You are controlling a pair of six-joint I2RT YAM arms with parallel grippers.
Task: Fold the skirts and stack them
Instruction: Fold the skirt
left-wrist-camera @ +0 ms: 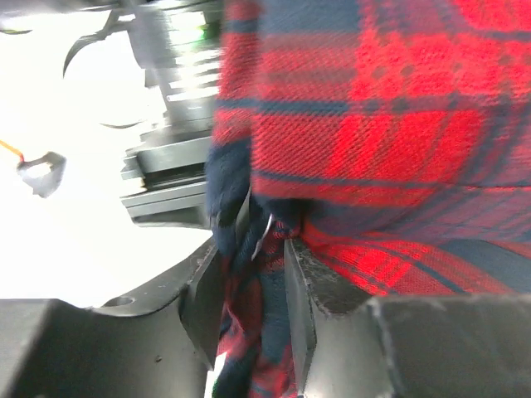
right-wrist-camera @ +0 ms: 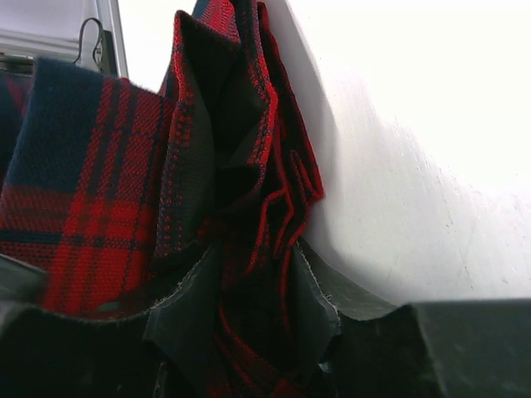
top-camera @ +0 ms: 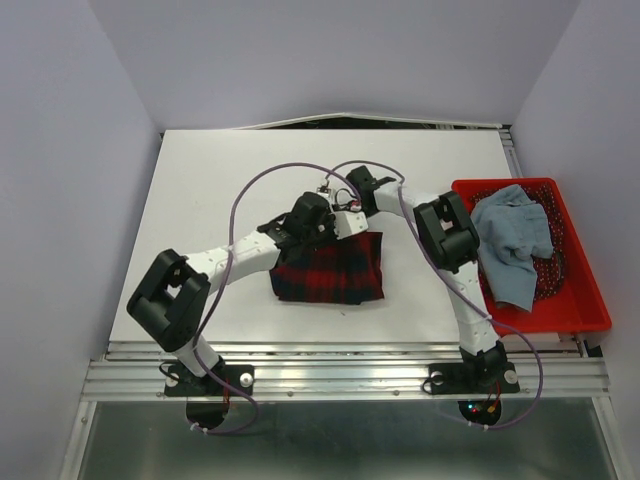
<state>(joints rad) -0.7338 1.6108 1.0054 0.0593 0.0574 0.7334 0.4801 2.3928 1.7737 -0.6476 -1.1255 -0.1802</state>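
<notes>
Lying between left jaws and right jaws: plaid skirt (top-camera: 330, 270) folds.

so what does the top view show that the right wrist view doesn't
Only the top view: the red basket at the right edge of the table, with the blue-grey skirt heaped in it, and most of the outline of the plaid skirt. Only the right wrist view: the plaid pleats up close, bunched between the fingers of the right hand, with dark inner faces showing. Both: the plaid skirt lying on the white table.
</notes>
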